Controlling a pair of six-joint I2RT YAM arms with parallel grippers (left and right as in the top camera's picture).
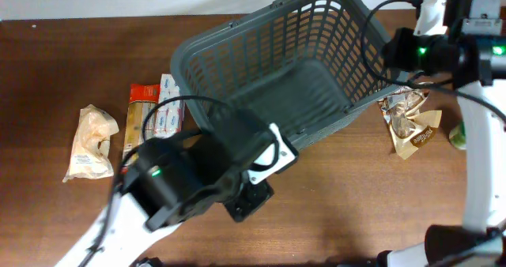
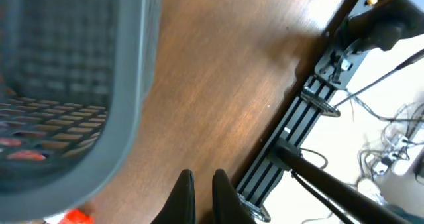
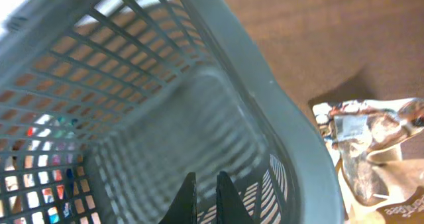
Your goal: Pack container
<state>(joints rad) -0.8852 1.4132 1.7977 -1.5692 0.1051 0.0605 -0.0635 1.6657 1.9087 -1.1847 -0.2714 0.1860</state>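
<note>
The large dark grey basket (image 1: 237, 26) stands tilted at the back middle of the wooden table, and nothing shows inside it. My left gripper (image 1: 251, 202) is just in front of the basket's near corner. In the left wrist view its fingers (image 2: 202, 177) are shut and empty above bare wood, with the basket rim (image 2: 132, 85) to the left. My right gripper (image 1: 389, 55) is at the basket's right rim. In the right wrist view its fingers (image 3: 204, 177) are shut and empty over the basket's inside (image 3: 278, 118).
A beige bag (image 1: 93, 141) and red and white packets (image 1: 144, 113) lie left of the basket. A brown and gold bag (image 1: 409, 121) lies to its right, also in the right wrist view (image 3: 371, 138). A green thing (image 1: 457, 134) is at the right edge.
</note>
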